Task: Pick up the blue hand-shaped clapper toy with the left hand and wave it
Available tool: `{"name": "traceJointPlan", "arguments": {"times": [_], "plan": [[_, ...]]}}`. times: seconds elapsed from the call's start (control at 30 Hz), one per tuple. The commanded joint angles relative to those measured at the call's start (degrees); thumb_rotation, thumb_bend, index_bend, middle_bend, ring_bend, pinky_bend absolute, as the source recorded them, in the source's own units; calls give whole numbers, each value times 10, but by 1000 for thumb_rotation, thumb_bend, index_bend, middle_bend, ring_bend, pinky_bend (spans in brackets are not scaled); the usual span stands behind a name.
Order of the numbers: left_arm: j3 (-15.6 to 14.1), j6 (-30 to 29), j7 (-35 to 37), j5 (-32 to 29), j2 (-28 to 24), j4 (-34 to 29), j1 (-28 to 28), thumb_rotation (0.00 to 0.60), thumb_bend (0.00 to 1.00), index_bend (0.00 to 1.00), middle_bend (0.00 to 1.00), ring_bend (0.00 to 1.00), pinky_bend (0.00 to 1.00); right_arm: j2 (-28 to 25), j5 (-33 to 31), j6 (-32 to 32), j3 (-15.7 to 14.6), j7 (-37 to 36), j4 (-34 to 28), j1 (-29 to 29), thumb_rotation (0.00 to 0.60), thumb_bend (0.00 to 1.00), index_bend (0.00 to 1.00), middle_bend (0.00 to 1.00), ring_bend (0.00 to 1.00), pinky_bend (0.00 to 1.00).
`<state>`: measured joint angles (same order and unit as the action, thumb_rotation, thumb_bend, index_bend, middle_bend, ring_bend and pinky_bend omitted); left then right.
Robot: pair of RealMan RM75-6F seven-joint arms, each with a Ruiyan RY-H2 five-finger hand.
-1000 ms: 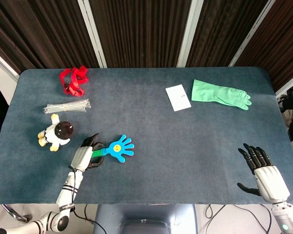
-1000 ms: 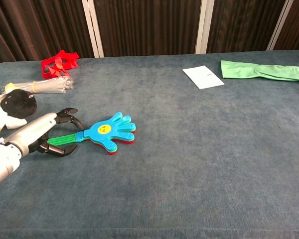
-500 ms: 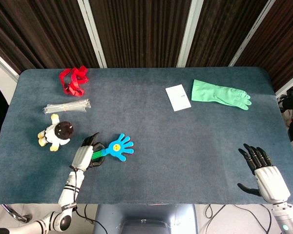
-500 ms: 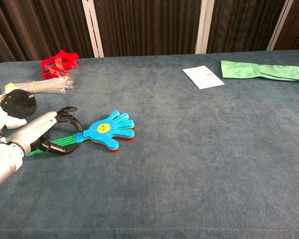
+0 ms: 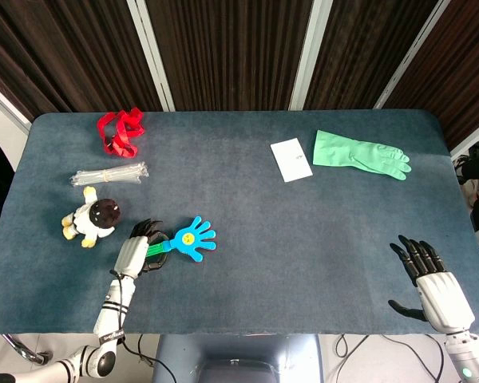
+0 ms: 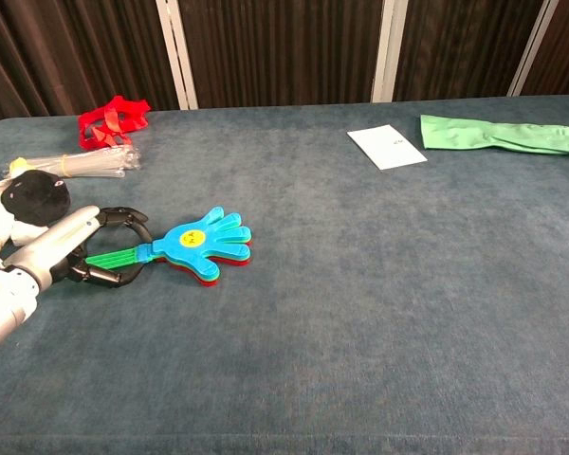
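Dark pleated curtains with pale vertical strips hung behind the table (image 5: pixel 247 199), which was covered in blue-grey felt. From my remote station I saw the blue hand-shaped clapper toy (image 5: pixel 188 238) (image 6: pixel 199 245) lying near the table's front left part, its blue palm pointing right and its green handle reaching back toward the robot. My left hand (image 5: pixel 136 250) (image 6: pixel 62 249) lay over that handle, dark fingers (image 6: pixel 123 217) curled around it from both sides, so I was gripping the handle; I could not tell whether the toy was off the felt. Just beside that hand sat a small plush doll (image 5: pixel 91 216) (image 6: pixel 24 205) with a dark head. Farther back lay a bundle of clear straws (image 5: pixel 109 174) and a red strap (image 5: pixel 120 131). A white card (image 5: pixel 291 159) and a green rubber glove (image 5: pixel 358 154) lay at the far right. My right hand (image 5: pixel 428 285) hovered at the front right edge, fingers spread, holding nothing.
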<state>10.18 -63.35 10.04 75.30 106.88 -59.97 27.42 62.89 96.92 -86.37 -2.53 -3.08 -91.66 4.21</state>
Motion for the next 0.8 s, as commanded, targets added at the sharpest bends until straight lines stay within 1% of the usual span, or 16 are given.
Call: {"name": "traceJointPlan", "arguments": {"times": [0.03, 0.2, 0.4, 0.57, 0.63, 0.7, 0.73, 0.77, 0.8], "plan": [[-1, -6, 7, 4, 0, 0, -2, 600, 485, 747, 181, 1, 46, 0, 0, 0, 0, 0, 0, 0, 600, 102, 0, 0, 0, 0], [-7, -26, 35, 23, -4, -2, -6, 600, 505, 793, 233, 29, 70, 0, 1, -2, 0, -1, 0, 0, 600, 102, 0, 0, 0, 0], [-12, -57, 70, 46, -6, -7, -12, 600, 520, 837, 318, 92, 111, 0, 2, -2, 0, -1, 1, -1, 600, 102, 0, 0, 0, 0], [-14, -75, 98, 60, -17, -23, -16, 600, 527, 866, 379, 139, 144, 1, 3, -1, -1, 1, 2, -1, 600, 102, 0, 0, 0, 0], [-12, -90, 112, 68, -24, -37, -18, 600, 528, 876, 416, 173, 198, 1, 3, 1, -2, 1, 2, 0, 600, 102, 0, 0, 0, 0], [-10, -109, 127, 80, -31, -53, -20, 600, 531, 890, 486, 244, 322, 1, 3, 2, -2, 1, 2, 0, 600, 102, 0, 0, 0, 0], [-9, -119, 131, 86, -35, -61, -21, 600, 534, 898, 535, 297, 414, 1, 3, 1, -2, 1, 2, 0, 600, 102, 0, 0, 0, 0], [-9, -128, 133, 92, -39, -68, -22, 600, 539, 908, 587, 365, 530, 1, 3, 1, -2, 0, 2, 0, 600, 102, 0, 0, 0, 0], [-8, -140, 135, 98, -44, -77, -23, 600, 545, 921, 648, 453, 664, 1, 3, 1, -2, 0, 2, 0, 600, 102, 0, 0, 0, 0]]}}
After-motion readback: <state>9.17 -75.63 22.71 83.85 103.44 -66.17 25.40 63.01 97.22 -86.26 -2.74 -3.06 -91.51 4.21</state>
